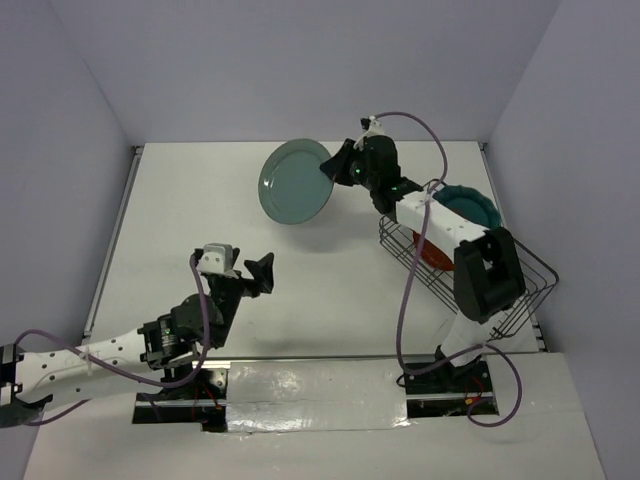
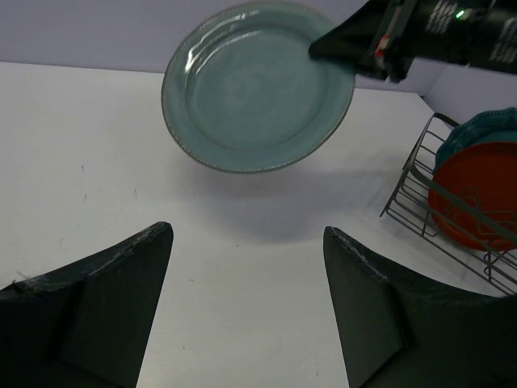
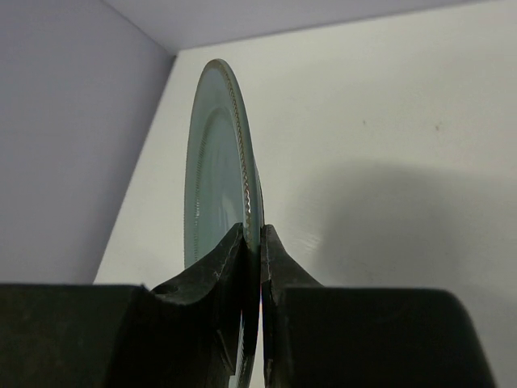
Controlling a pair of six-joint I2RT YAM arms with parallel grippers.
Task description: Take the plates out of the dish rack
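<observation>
- Closest to the right wrist camera, the two dark fingers (image 3: 220,271) of the right claw (image 3: 252,236) are pressed narrowly together on the rim of the pale grey-green plate (image 3: 212,178), which shows edge-on between them.
- From above, this plate is off the desk (image 1: 190,200), over its far middle part. It is tilted so that its face turns up toward the top camera.
- On the white surface under the plate lies a soft shadow. The lower rim seems apart from the surface.
- A fine beaded line runs around the rim of the plate.
- On the near left side, the left claw (image 2: 246,229) has its jaws wide apart and nothing between them. It is high over the desk and points toward the held plate, well apart from it.
- At the right side of the desk, near the wall, stands the dish rack (image 2: 408,190) of dark thin wire. The held plate is to its left and does not touch it.
- Inside the rack, a red-orange plate (image 2: 472,194) stands on its edge between the wires.
- Just behind it, on the far side, stands the dark teal plate (image 2: 485,125). Its scalloped rim shows above the red-orange one.
- In the top view the right arm crosses over the rack and hides a part of it, so I cannot tell what else stands there.
</observation>
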